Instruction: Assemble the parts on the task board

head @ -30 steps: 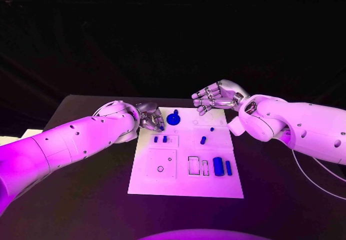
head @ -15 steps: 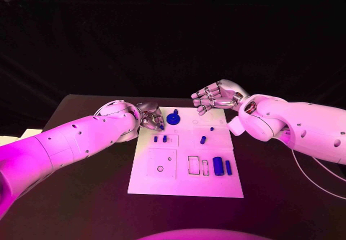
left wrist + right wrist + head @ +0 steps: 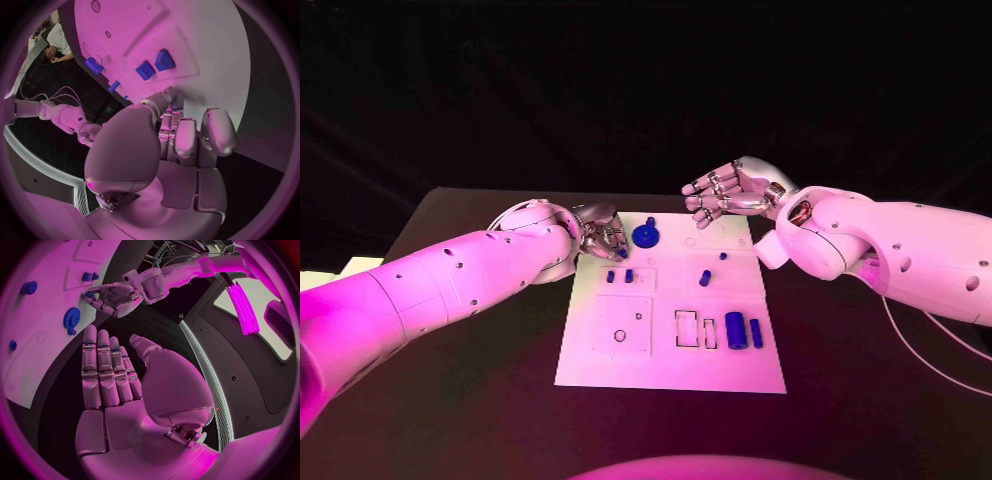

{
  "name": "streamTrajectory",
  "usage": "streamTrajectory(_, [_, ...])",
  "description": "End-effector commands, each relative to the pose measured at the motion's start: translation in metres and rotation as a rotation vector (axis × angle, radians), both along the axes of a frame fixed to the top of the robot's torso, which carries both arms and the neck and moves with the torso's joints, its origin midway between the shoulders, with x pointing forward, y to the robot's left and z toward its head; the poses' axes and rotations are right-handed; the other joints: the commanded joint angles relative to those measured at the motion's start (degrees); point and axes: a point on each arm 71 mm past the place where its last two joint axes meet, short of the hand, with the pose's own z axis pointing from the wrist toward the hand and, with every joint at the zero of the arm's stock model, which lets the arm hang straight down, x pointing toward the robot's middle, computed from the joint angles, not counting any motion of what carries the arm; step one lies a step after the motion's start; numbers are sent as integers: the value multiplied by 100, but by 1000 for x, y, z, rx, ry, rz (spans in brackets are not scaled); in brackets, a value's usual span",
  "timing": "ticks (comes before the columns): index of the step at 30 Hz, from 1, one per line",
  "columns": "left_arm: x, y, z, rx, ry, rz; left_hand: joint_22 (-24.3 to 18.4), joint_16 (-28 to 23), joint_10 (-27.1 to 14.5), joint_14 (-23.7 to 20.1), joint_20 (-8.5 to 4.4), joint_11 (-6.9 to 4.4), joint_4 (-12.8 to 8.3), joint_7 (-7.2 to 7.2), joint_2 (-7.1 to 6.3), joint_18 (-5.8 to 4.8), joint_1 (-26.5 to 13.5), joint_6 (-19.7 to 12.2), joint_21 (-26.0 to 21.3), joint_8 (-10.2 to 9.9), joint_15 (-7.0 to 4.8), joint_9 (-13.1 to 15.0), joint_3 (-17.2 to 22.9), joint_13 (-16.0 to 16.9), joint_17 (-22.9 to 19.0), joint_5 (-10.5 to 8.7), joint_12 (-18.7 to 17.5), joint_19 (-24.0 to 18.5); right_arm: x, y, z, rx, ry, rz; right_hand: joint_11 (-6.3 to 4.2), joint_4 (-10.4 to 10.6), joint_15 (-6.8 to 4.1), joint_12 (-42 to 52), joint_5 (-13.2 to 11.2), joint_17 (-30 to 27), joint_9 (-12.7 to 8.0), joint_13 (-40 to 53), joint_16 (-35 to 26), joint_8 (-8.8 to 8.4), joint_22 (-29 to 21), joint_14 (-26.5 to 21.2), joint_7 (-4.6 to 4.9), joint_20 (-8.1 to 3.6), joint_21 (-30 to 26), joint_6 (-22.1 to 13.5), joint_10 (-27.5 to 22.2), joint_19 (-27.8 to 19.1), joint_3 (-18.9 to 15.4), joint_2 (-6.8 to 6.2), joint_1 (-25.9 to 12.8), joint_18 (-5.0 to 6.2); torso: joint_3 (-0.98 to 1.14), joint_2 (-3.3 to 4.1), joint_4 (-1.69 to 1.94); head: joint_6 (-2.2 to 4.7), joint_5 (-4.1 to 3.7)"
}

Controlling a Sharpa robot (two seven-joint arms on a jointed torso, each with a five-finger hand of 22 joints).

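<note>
**Assembly barely under way, most blue parts still loose on the board**

Standing at the near edge of the black desk (image 3: 473, 400), the flat white rectangular task board (image 3: 668, 370) has its nearest stretch bare. A little farther in, toward four o'clock from the board's centre, a stubby blue cylinder (image 3: 736, 330) and a slimmer blue bar (image 3: 756, 333) lie beside outlined rectangular slots; I judge neither is seated yet. At about eight o'clock the square panel with its small holes looks unfilled too.

Past the centre, two small blue pegs sit near each other at roughly two o'clock, and two small blue blocks (image 3: 620, 276) stand side by side at about eleven o'clock. Whether these are placed or merely waiting I cannot tell.

At the far end, near twelve o'clock, the round blue toothed gear (image 3: 646, 237) lies on the board with a small blue piece just beyond it. The silver left hand (image 3: 602, 240) is right beside the gear, fingers curled in close at the board's far-left corner; whether they pinch anything I cannot tell. The silver right hand (image 3: 733, 195) hovers above the far-right corner, fingers loosely spread, holding nothing.

By my reckoning, nearly all the work is left.
</note>
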Motion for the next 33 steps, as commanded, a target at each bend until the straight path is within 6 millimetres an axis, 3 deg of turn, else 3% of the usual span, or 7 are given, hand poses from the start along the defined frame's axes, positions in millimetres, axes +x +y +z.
streamTrajectory(1, [-3,-3,-4,10,28,-24,5,6,42,142,-15,11,-12,-10,2,-104,-63,28,33,35,-45,5,38,8,-5,-35,-32,77,-1,2,0,2,-1,19,-2,13,39,-8,-20,-6,1,-3,-17,-4,-7,-12,13,45,-39,-21,-20,5,5,10,-26,25,2,-2,0,-6,-1])
streamTrajectory(24, [-3,-5,-3,6,24,-22,32,11,48,136,-12,12,0,-16,-4,-107,-163,45,52,12,-43,-1,38,20,-22,-42,-65,71,-1,2,-1,4,-1,19,-4,6,37,-7,-23,-9,2,-3,-17,-2,-14,-14,10,45,-46,-20,-22,9,9,11,-16,27,7,0,-3,-1,2])
streamTrajectory(33, [-1,-1,-6,29,37,2,47,23,-109,124,29,105,-51,91,-66,-112,-248,-198,44,-189,24,-86,95,14,-64,-38,-202,48,-1,2,-1,4,0,19,-3,6,38,-8,-25,-10,2,-4,-19,-3,-17,-17,11,46,-50,-22,-25,9,7,9,-17,26,7,-4,6,-7,-5])
